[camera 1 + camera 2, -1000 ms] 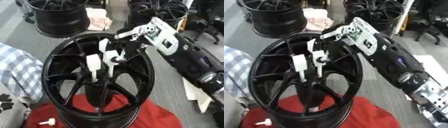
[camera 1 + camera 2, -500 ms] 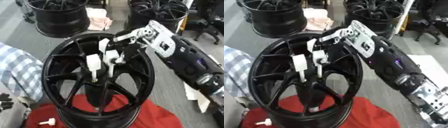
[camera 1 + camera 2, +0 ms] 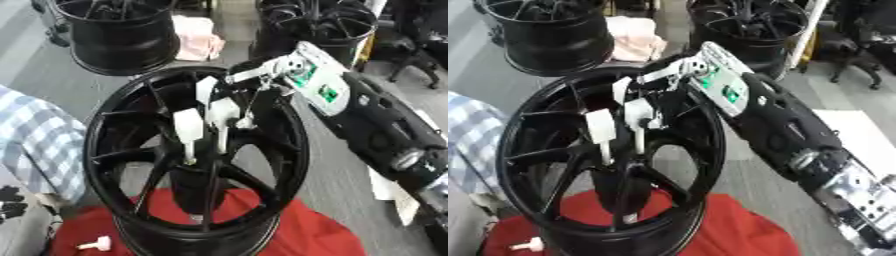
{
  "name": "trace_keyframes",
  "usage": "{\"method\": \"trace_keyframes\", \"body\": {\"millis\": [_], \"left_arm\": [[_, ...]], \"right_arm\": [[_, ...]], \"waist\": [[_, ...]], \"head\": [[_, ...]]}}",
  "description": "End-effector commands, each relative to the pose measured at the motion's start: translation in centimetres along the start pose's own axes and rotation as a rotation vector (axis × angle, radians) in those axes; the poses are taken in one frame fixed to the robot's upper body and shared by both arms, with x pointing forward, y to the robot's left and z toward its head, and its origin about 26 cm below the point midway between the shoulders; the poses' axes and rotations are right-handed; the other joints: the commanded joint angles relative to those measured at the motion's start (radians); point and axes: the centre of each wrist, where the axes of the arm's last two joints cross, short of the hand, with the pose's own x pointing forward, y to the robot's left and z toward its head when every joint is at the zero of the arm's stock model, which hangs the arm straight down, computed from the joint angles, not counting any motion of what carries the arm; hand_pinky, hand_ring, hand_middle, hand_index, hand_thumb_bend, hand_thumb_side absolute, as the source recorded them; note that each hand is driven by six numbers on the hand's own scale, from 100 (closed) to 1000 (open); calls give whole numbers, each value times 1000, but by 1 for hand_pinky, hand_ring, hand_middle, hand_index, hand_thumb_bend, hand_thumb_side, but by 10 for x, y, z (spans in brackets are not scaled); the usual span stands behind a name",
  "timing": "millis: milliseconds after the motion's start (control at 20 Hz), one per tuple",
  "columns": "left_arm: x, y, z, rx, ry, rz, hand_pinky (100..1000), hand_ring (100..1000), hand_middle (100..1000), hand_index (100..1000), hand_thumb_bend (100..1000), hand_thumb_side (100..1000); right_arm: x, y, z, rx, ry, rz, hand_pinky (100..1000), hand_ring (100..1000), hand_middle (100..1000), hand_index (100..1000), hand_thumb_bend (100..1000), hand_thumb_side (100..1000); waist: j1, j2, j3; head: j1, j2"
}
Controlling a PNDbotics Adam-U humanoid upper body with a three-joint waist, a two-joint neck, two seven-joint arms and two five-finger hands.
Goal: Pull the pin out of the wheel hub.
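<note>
A black spoked wheel hub [image 3: 131,165] stands tilted on a red cloth [image 3: 306,235]. Three white-headed pins rise from its middle: one at the left [image 3: 188,127], one in the centre [image 3: 221,112] and one behind [image 3: 206,89]. My right hand [image 3: 254,102] reaches in from the right over the hub's middle, its dark fingers curled at the centre pin's head. The dark fingers of my left hand [image 3: 10,202] show at the lower left edge, relaxed and away from the hub.
A loose white pin [image 3: 94,244] lies on the red cloth at the front left. More black wheels [image 3: 122,35] [image 3: 754,25] stand behind, with a pink cloth [image 3: 199,40] between them. A blue checked fabric [image 3: 35,145] is at the left.
My right arm has shifted slightly down and left, closer over the hub's middle. The pins stand where they were.
</note>
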Motion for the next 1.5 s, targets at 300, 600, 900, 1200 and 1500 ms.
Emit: {"method": "trace_keyframes", "body": {"millis": [300,600,900,1200,1500], "left_arm": [[10,9,-3,8,-25,-22,715,653,603,745,437,684],[8,14,1,26,-13,-23,714,653,603,745,436,684],[6,21,7,78,-13,-13,714,652,602,744,438,684],[8,23,5,107,-34,-1,714,652,602,744,438,683],[8,21,2,102,-40,-1,713,653,602,744,439,683]], "right_arm": [[21,-35,54,-126,-41,52,537,482,381,487,100,100],[12,-56,116,-257,78,29,547,489,388,495,100,100],[-65,-22,191,-405,452,-161,572,515,408,524,100,100],[-130,42,249,-504,815,-387,856,857,842,925,320,456],[-160,125,231,-578,960,-663,842,840,830,904,302,516]], "waist": [[2,-12,-8],[-6,-16,-30],[-8,-8,-73],[5,18,-94],[12,23,-89]], "head": [[5,0],[27,6],[76,-12],[86,-46],[71,-50]]}}
